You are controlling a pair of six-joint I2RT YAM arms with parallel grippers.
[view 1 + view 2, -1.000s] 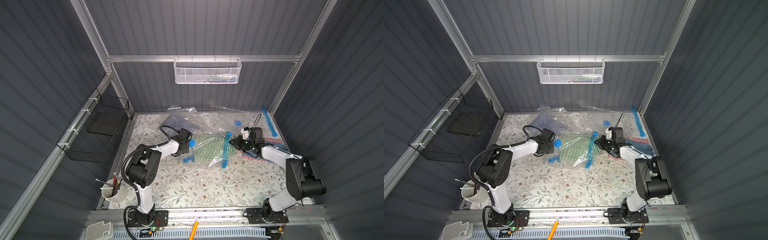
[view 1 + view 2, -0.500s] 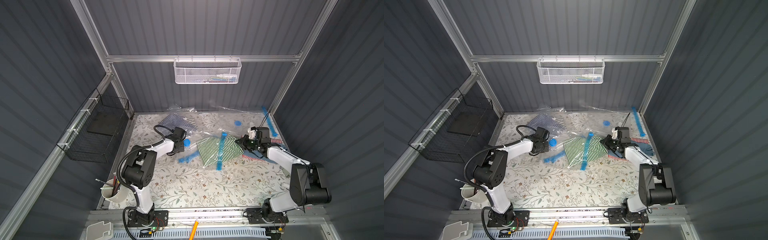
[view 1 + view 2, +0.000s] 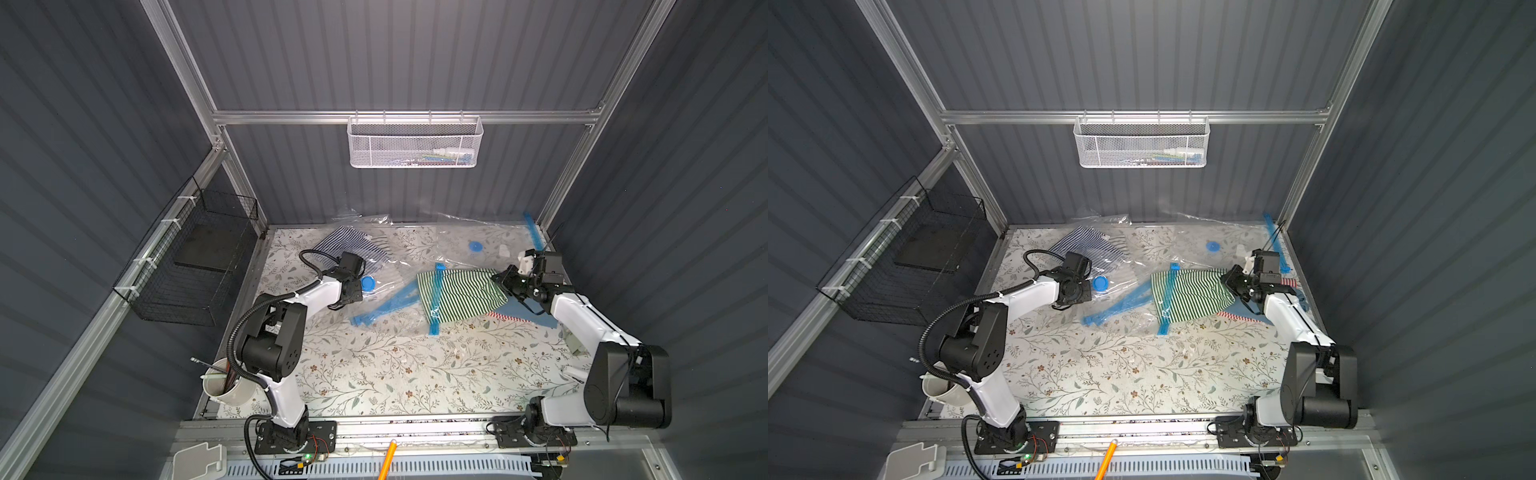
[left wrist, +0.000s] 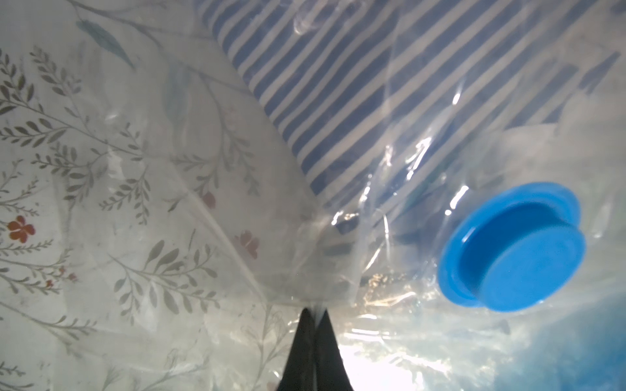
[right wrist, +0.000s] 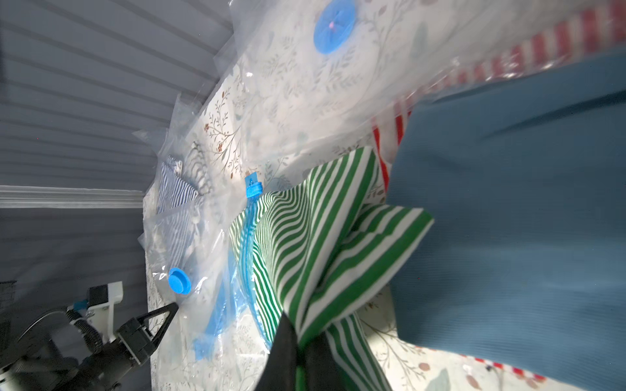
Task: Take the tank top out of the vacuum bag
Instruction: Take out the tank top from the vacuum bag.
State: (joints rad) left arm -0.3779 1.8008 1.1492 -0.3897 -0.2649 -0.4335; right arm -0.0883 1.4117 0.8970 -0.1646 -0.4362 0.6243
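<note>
The right hand (image 5: 299, 342) is pressing its fingers together on a corner of the green-and-white striped tank top (image 3: 461, 295). It is pinching the cloth right of centre in both top views. The tank top is lying spread on the floral desk (image 3: 395, 374). Most of it is showing to the right of the blue zip strip (image 3: 435, 299) of the vacuum bag (image 3: 395, 270). The strip is crossing the garment near its left edge, so a narrow band of stripes is sitting on the bag's side of it.

The left hand (image 4: 315, 313) is pinched tight on a clear edge of the bag, left of centre in both top views, just beside the bag's round blue valve cap (image 3: 368, 284). The bag's plastic is lying between the two hands.

Under the right arm, a blue cloth (image 3: 530, 309) and a red-striped cloth (image 3: 505, 316) are lying against the tank top's right end. Toward the upper left of the desk, a navy striped garment (image 3: 347, 245) is lying under clear plastic. Toward the upper right, a second blue valve (image 3: 475, 246) is showing on another clear bag (image 3: 490, 230).
</note>
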